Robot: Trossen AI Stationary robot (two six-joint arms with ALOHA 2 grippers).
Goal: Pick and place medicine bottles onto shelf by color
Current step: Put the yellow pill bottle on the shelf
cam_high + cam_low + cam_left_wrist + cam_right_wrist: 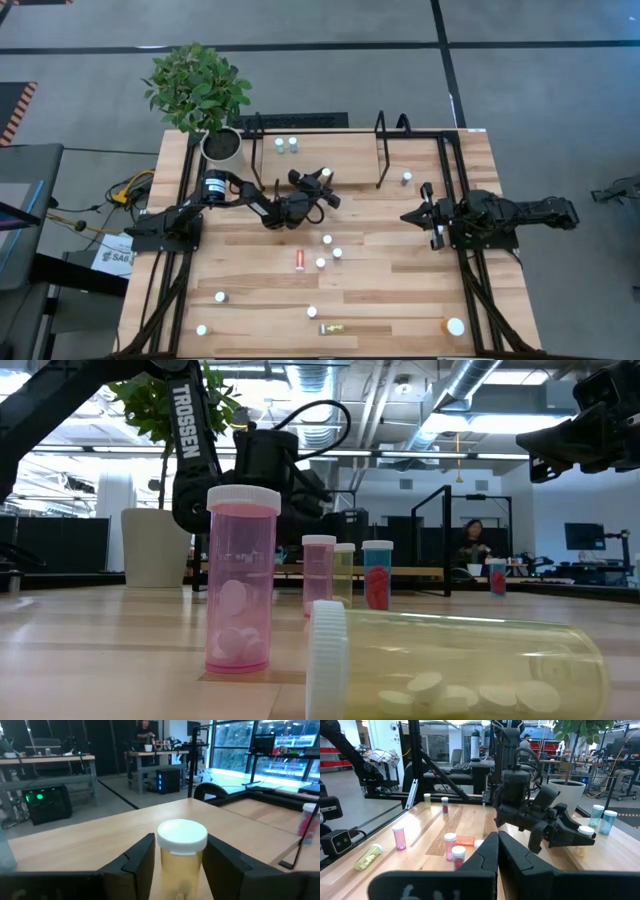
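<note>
Left wrist view: left gripper (181, 865) fingers clamp a yellow bottle (181, 855), its base cut off. Right gripper (498, 851) fingers sit together, empty.

Grey floor (90, 60) with dark lines around wood surface (390, 300). Green plant in white pot (221, 143) at surface's far left corner. Big windows (260, 750), desks (50, 762), person (470, 545) far back. Pipes (470, 385) overhead.

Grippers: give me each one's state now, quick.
Left gripper: shut on a yellow bottle.
Right gripper: shut, holding nothing.
</note>
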